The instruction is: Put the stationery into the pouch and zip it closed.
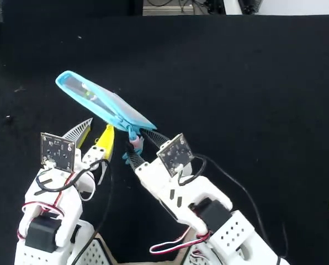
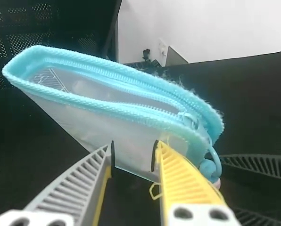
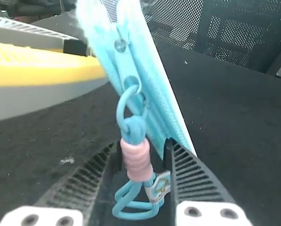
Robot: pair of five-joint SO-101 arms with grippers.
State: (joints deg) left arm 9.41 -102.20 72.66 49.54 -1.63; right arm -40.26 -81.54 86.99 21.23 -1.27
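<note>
Your left tool [image 2: 133, 153] was clamped on the bottom edge of the pouch [image 2: 107, 117], with the grey and yellow jaws on either side of the mesh. Your right tool [image 3: 140, 148] was at the zip pull [image 3: 136, 160], jaws part open around its pink bead, with the cord loop hanging below. The pouch was held up off the counter [image 1: 236, 83], between and just ahead of both tools.

Risks, as a judgement:
- The bead is round and the cord is slack, so a sideways tug could pop the pull out of the right jaws.
- The left grip is only on a thin edge, so pulling hard could twist or drag the pouch free.
- I couldn't tell whether the slider [image 3: 125, 66] was fully home, so the zip may stop short.

In the high view the pouch's long axis ran diagonally from the tools toward the far left. The zip edge faced up and the slider end was nearest the tools. Something yellowish showed faintly inside.
</note>
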